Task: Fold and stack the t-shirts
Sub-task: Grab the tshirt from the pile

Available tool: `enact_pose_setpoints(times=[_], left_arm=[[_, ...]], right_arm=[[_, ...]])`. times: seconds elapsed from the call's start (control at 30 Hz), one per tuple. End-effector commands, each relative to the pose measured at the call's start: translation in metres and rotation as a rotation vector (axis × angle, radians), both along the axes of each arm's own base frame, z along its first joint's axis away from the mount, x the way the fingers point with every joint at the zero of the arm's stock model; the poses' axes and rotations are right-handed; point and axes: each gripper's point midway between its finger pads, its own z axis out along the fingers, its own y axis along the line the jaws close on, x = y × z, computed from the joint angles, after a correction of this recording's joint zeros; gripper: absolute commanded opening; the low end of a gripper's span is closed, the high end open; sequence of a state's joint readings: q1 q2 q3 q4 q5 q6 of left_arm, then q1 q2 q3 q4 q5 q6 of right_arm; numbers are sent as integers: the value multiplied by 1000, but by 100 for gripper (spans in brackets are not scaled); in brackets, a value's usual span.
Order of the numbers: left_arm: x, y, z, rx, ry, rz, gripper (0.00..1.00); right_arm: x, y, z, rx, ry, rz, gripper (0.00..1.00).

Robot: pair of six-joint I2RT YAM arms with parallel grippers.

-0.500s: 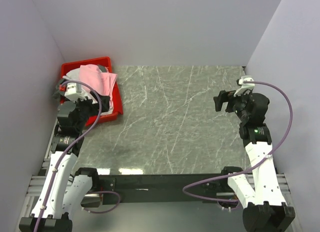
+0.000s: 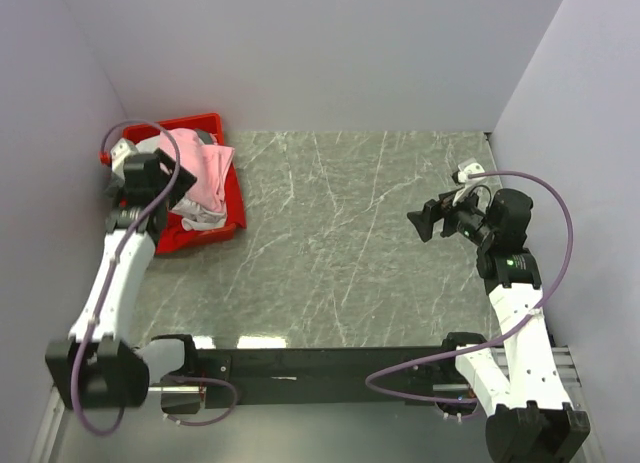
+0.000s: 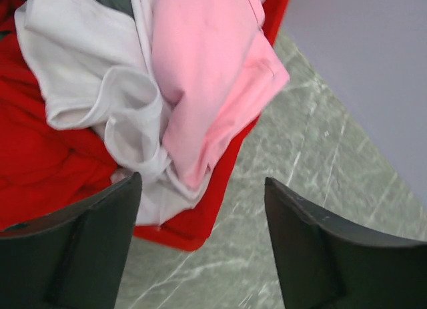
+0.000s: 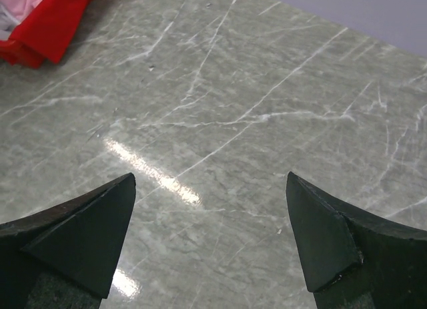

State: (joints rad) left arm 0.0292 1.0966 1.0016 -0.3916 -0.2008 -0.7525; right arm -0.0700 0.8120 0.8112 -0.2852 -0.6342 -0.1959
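Pink t-shirt and white t-shirt lie crumpled in the red bin; we see none folded, left fingers and right fingers wide, empty.

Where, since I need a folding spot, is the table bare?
The grey marble tabletop is bare from the red plastic bin across to the right pincer, front to back. Crowded: the bin, heaped with a pink cotton t-shirt and white cotton t-shirt, left pincer over its rim.

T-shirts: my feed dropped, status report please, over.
Left claw open over red bin. Right claw open above table. Pink t-shirt, white t-shirt heaped in bin, unfolded. Nothing in the way.
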Motion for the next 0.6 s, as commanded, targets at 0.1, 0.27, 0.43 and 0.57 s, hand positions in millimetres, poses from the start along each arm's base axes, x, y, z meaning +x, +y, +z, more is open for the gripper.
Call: enact_pose_setpoints(times=[0.1, 0.27, 0.43, 0.57], left_arm=[[58, 12, -9, -41, 111, 98, 72], [94, 25, -16, -1, 188, 145, 68], [105, 22, -42, -2, 273, 131, 59], [101, 27, -58, 17, 319, 152, 57]], right_arm=[[-5, 4, -2, -21, -15, 45, 100], [-7, 3, 0, -27, -24, 37, 100], [-6, 2, 1, -28, -22, 33, 100], [-7, 4, 1, -22, -18, 41, 100]])
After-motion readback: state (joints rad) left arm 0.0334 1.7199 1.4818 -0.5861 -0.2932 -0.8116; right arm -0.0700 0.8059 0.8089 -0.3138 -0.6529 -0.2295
